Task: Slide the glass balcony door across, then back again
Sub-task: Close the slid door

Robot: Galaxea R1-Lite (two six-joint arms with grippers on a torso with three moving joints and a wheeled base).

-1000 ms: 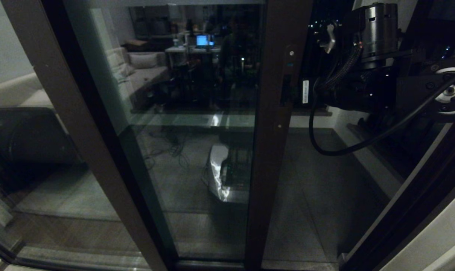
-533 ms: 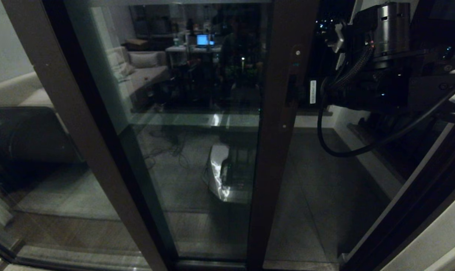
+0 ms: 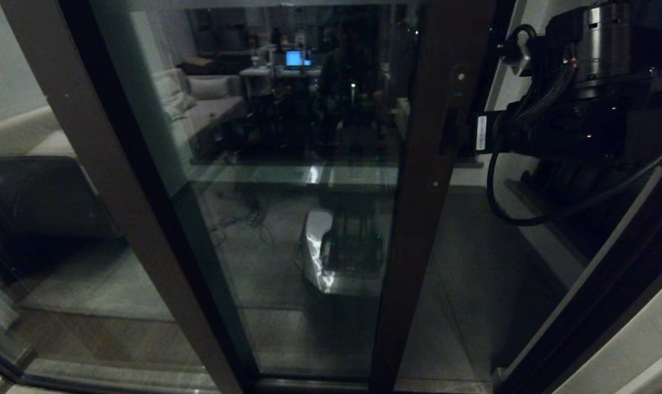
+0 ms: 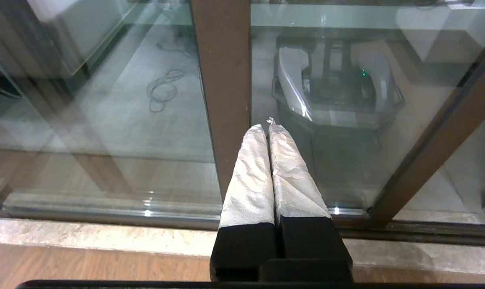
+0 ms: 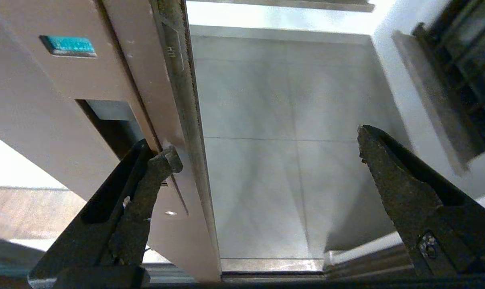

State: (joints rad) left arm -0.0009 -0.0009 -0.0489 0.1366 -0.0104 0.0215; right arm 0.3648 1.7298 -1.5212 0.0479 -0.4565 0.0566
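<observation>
The glass balcony door (image 3: 287, 191) fills the middle of the head view, with room reflections in its pane. Its dark brown edge stile (image 3: 418, 219) carries the recessed handle slot (image 3: 447, 131) and small screws. My right gripper (image 5: 266, 148) is open at that stile. One of its fingers (image 5: 162, 164) is hooked into the handle slot (image 5: 106, 120); the other stands free over the balcony floor. In the head view the right arm (image 3: 571, 109) reaches in from the upper right. My left gripper (image 4: 266, 126) is shut on nothing, low in front of the glass.
A plain brown stile (image 3: 122, 191) runs down the left of the door pane, also seen as the upright stile (image 4: 224, 80). Right of the door's edge, an open gap shows the balcony floor (image 3: 473, 273), bounded by the dark door jamb (image 3: 582, 306). A black cable (image 3: 506, 213) hangs from the right arm.
The door's edge stile has slid to the right together with my right gripper and arm. The open gap beside the jamb has narrowed.
</observation>
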